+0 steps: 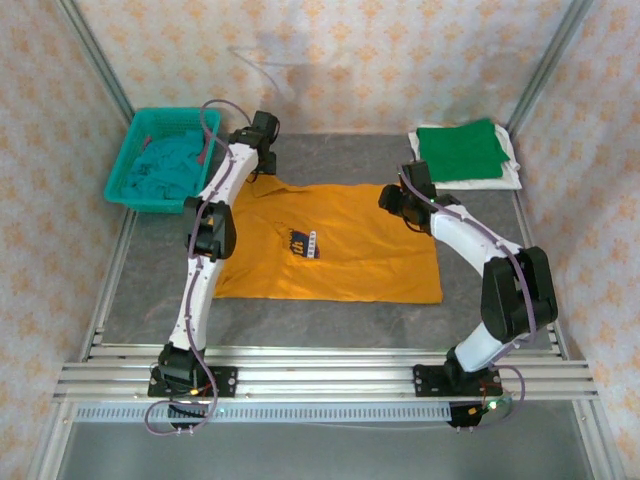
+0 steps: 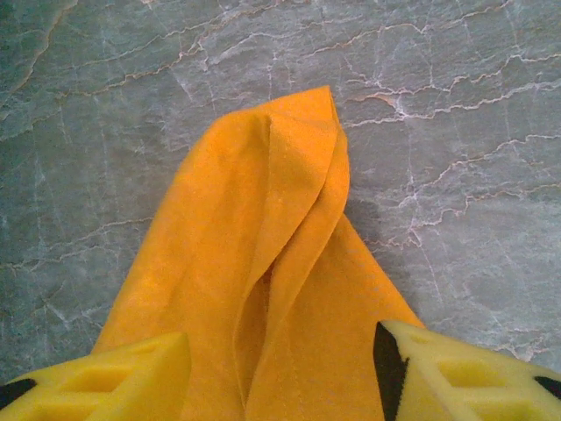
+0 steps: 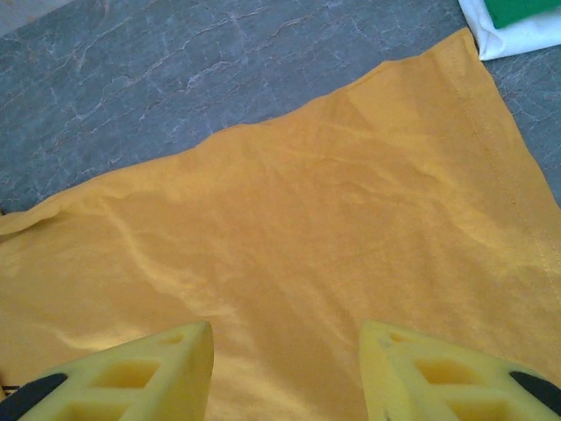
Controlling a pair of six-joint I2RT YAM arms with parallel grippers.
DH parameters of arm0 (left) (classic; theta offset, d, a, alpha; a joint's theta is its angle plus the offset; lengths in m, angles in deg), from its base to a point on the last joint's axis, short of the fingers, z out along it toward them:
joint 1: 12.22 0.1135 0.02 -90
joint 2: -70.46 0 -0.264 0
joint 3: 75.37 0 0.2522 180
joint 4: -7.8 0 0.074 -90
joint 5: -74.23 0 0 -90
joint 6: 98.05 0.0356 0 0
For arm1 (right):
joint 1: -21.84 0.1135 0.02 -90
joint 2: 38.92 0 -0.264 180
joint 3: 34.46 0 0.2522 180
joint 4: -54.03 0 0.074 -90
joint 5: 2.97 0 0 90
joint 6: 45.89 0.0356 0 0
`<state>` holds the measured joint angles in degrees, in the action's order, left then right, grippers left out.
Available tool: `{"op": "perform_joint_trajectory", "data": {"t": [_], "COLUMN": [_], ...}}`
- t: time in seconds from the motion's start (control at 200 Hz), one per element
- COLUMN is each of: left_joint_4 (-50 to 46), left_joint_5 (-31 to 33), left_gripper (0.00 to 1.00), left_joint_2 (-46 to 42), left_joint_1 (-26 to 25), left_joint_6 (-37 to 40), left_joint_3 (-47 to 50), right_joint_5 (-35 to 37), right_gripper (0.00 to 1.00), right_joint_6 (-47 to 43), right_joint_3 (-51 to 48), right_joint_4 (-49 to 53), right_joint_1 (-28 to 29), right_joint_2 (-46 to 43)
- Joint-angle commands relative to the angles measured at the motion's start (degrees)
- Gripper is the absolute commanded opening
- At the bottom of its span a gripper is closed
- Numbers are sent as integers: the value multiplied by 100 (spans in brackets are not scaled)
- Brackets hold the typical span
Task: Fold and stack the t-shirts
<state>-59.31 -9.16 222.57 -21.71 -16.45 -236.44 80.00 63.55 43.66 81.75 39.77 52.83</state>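
Seemingly flattening orange t-shirt (image 1: 330, 245) before fold. Both apart: left gripper (image 2: 280, 338) astride bunched sleeve (image 2: 289, 193), right gripper (image 3: 285, 326) above hem corner (image 3: 456, 70). Next likely: pinch, fold.

Little legible text; the navy chest print (image 1: 303, 243) on the orange t-shirt (image 1: 370, 255) mostly illegibly small.

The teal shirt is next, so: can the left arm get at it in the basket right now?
Probably yes: the teal shirt lies in the open-topped basket beside the left gripper, nothing between, jaws open.
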Motion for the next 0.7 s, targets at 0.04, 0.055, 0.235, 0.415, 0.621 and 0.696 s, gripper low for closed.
{"op": "perform_joint_trajectory", "data": {"t": [0.04,0.055,0.235,0.415,0.621,0.696], "left_joint_4": [37,27,155,87,78,68], "left_joint_5": [-74,-99,-600,-897,-896,-833], "left_gripper": [53,52,52,51,26,17], "left_joint_2": [196,212,322,467,561,509], "left_joint_1": [14,17,114,156,221,221], "left_joint_6": [106,98,-192,-464,-626,-668], "left_joint_3": [-327,-370,-400,-399,-404,-398], "right_joint_5": [73,69,54,28,-57,-69], "right_gripper": [48,48,48,49,49,49], "right_joint_6": [25,29,42,53,42,42], "right_joint_3": [-99,-103,-159,-296,-345,-362], "right_joint_4": [-198,-209,-237,-328,-345,-350], "right_joint_1": [-19,-26,-25,-22,-34,-32], "right_joint_2": [-148,-148,-263,-480,-513,-493]}}
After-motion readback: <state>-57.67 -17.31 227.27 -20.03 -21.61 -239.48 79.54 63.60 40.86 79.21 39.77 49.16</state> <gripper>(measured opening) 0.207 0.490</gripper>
